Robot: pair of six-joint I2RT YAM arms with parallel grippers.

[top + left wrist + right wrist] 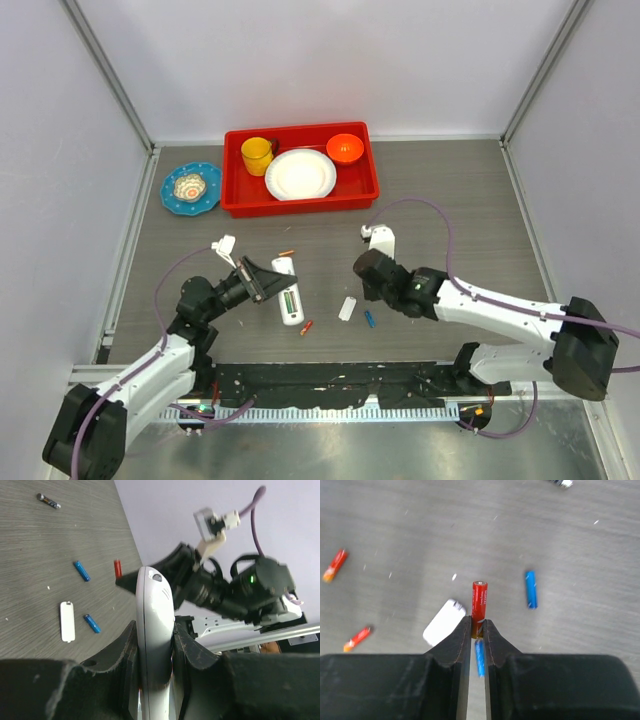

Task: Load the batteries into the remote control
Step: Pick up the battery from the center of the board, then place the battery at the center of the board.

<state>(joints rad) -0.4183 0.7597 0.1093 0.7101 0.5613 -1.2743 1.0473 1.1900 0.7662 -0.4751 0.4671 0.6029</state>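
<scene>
My left gripper [263, 280] [155, 647] is shut on the white remote control [290, 303] [154, 615], gripping its top and bottom faces; the remote's recess side faces up with something green in it. My right gripper [362, 272] [478, 626] is shut on a red battery [479, 601] [118, 568], held above the table to the right of the remote. Two blue batteries [531, 589] [479, 663] and the small white cover [347, 308] [444, 622] lie under it. Orange-red batteries [307, 327] [287, 252] lie near the remote.
A red tray [236, 190] at the back holds a yellow cup [256, 155], a white plate [300, 174] and an orange bowl [344, 148]. A blue dish [191, 188] sits left of it. White walls enclose the table.
</scene>
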